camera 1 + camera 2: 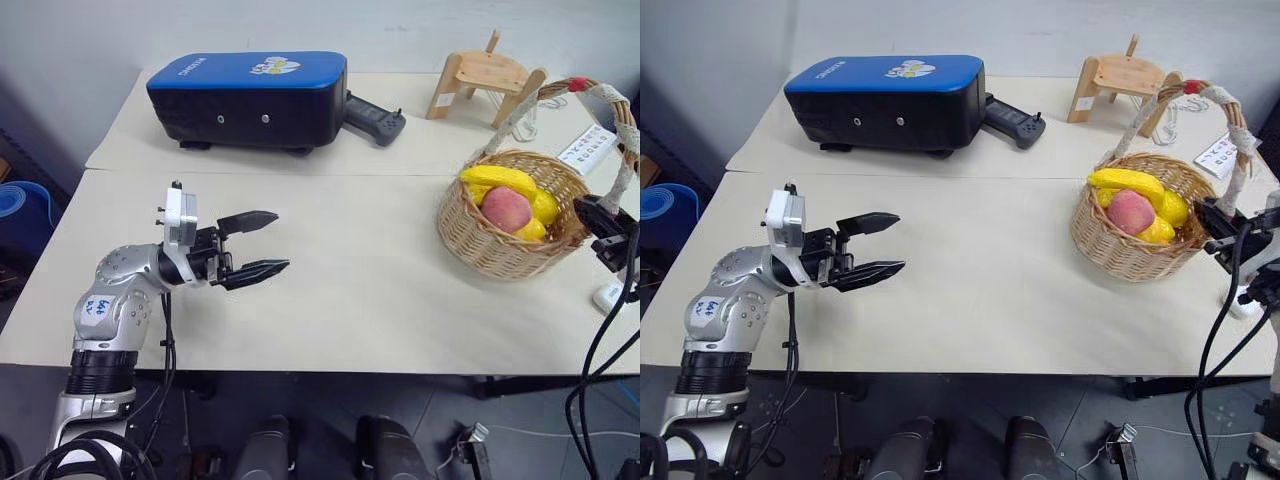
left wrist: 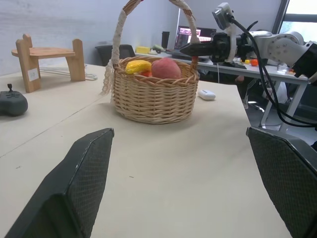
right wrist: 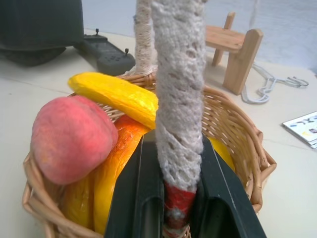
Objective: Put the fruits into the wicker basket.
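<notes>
Right wrist view: the right gripper [image 3: 176,218] is clamped on the taped handle [image 3: 177,99] of the basket [image 1: 505,245], its two black fingers [image 3: 136,198] pressed to either side of the wrap just above a red band. In the left eye view the basket sits at right of frame on the table [image 1: 340,290], holding a banana [image 1: 500,180], a peach [image 1: 506,208], a mango [image 3: 111,173] and other yellow pieces. At lower left the left gripper [image 1: 262,243] hovers over bare tabletop, fingers spread wide and empty. A blue case [image 1: 250,95] and a wooden stool [image 1: 485,80] stand along the top.
</notes>
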You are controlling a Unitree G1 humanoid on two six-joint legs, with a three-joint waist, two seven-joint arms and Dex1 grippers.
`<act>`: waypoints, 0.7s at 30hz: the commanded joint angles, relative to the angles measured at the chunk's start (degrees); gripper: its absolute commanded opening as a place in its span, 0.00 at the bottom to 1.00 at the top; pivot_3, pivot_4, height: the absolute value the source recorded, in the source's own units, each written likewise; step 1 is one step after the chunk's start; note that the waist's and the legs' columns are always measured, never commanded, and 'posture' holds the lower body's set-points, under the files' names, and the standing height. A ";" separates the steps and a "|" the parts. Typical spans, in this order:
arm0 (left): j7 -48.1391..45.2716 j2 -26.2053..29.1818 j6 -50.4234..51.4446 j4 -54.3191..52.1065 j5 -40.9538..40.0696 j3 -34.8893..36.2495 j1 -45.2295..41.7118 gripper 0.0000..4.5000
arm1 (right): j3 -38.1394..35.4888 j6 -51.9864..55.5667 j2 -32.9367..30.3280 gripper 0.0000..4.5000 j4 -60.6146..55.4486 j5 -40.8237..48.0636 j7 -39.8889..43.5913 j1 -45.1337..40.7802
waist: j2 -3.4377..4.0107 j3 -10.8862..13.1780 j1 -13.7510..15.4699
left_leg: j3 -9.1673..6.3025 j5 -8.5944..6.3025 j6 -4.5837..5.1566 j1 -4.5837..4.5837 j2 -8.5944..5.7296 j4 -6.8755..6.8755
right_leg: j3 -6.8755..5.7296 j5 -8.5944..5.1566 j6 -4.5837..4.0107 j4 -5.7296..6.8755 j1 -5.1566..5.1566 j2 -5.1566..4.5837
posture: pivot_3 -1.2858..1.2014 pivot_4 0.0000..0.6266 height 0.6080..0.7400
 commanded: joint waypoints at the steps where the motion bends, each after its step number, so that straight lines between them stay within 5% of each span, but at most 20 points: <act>1: -0.40 0.16 -1.39 -0.28 0.68 0.27 -1.56 1.00 | -1.40 -3.91 -0.43 0.21 3.06 -0.98 -2.18 -1.46 | 0.00 0.00 0.06 | 0.00 0.00 0.00 0.00 0.01 0.00 | -0.01 0.00 0.00 0.00 0.00 0.00 | 0.52 0.24 1.00; 12: -1.98 5.42 -4.16 -0.37 4.60 1.61 4.33 1.00 | -11.78 -3.92 -3.49 1.00 -7.86 3.48 4.44 13.95 | -0.01 -0.01 0.23 | -0.05 0.00 0.00 0.01 0.01 -0.05 | -0.03 0.00 0.00 -0.03 0.02 0.00 | 0.52 0.24 1.00; 21: -3.19 10.14 -12.04 -1.76 10.03 3.69 17.21 1.00 | -2.50 -26.79 -3.61 1.00 -9.47 -3.00 27.97 32.30 | -0.04 0.00 0.00 | 0.17 -0.10 0.06 0.45 0.08 -0.25 | 0.30 0.00 0.00 -0.09 0.17 0.02 | 0.52 0.24 1.00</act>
